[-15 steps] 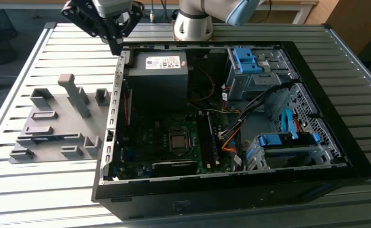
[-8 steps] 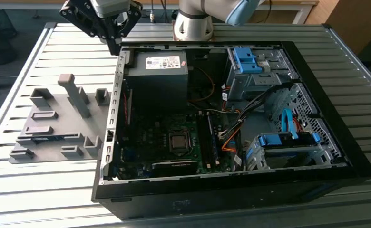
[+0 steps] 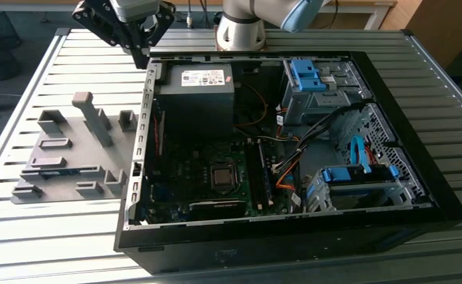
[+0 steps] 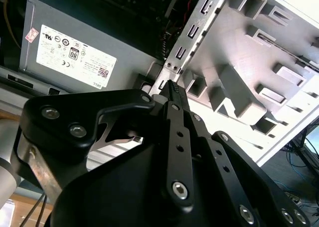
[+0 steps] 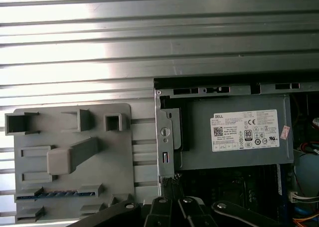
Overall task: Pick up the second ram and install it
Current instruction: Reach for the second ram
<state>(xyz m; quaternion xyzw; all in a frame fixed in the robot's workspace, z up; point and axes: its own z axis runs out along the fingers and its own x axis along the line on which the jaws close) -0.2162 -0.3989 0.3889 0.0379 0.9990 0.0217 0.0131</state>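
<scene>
1. Stands the arm (image 3: pixel 243 26) on its base at the far edge of the slatted table (image 3: pixel 65 53), with the upper links bent over toward the exterior view's left.
2. Points the gripper (image 3: pixel 143 59) (image 4: pixel 172 85) (image 5: pixel 168 179) straight down, wrist uppermost and fingertips lowest.
3. Hangs it above the far corner of the open computer case (image 3: pixel 294 251) on the exterior view's left, over the seam between the case wall and the bare table.
4. Presses the fingers (image 4: pixel 175 112) tight together, the tips meeting in a single point with nothing between them, as seen in both wrist views.
5. Sets those tips just beside the grey power supply (image 3: pixel 199 89) (image 4: pixel 75 42) (image 5: pixel 234 132), which fills that same corner of the case.
6. Lays the grey fixture plate (image 3: pixel 81 154) (image 4: pixel 239 52) (image 5: pixel 124 152) flat on the table beside the case, toward the table's edge on the exterior view's left.
7. Seats the second ram (image 3: pixel 60 172) (image 5: pixel 56 193) on its long edge in a narrow slot of that plate, near the plate's near corner on the exterior view's left. Shows it there as a thin blue-green strip, well apart from the gripper and untouched.
8. Suggests a darker stick (image 3: pixel 263 177) upright in a motherboard slot in the middle of the case, though the shadow there makes this hard to confirm.
</scene>
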